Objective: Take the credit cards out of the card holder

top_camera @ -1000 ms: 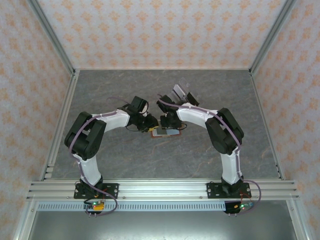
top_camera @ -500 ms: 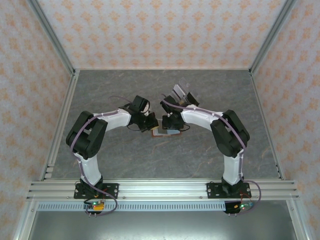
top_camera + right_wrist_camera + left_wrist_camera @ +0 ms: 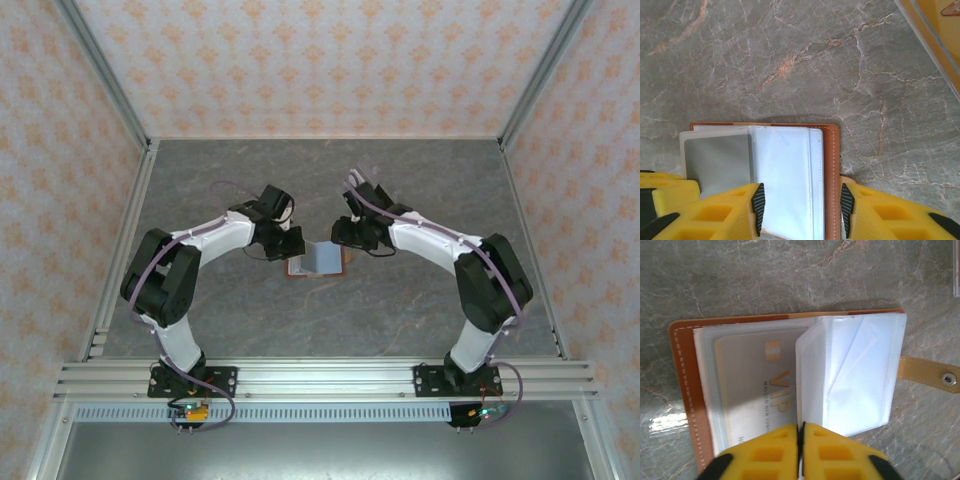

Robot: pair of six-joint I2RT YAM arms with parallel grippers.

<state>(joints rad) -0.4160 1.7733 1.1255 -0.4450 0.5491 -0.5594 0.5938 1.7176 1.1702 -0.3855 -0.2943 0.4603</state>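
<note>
**Left pinching a page, right standing open over the holder**

Left wrist cam: the left gripper (image 3: 800, 432) has its yellow fingers (image 3: 767, 450) nearly together with only a slight gap. The edge of a clear page (image 3: 850, 375) runs right down into the seam between them, so it looks clamped on that page, which stands lifted off the rest. Under and left of it there's a card (image 3: 752, 385), pale with gold VIP lettering, tucked in a sleeve. A tan strap (image 3: 930, 375) with a snap sticks out the far side.

Right wrist cam: the right gripper (image 3: 802, 202) has its jaws apart and nothing between them is squeezed. The brown edge of the holder (image 3: 832, 165) sits in the gap, near the right-hand pad. You can't read any card from here, just white sleeves and a grey rectangle on the left, and I can't tell what that is.

Top cam gives the layout the wrist cams don't. The holder (image 3: 315, 260) lies open and flat mid-table (image 3: 420, 300), with the left gripper (image 3: 291, 243) at its left side and the right gripper (image 3: 347, 235) at its right. The card is too small to make out there.

Off to the side, the right wrist cam catches a clear-edged yellow thing (image 3: 935, 30) in its top corner, well apart from the holder.
</note>
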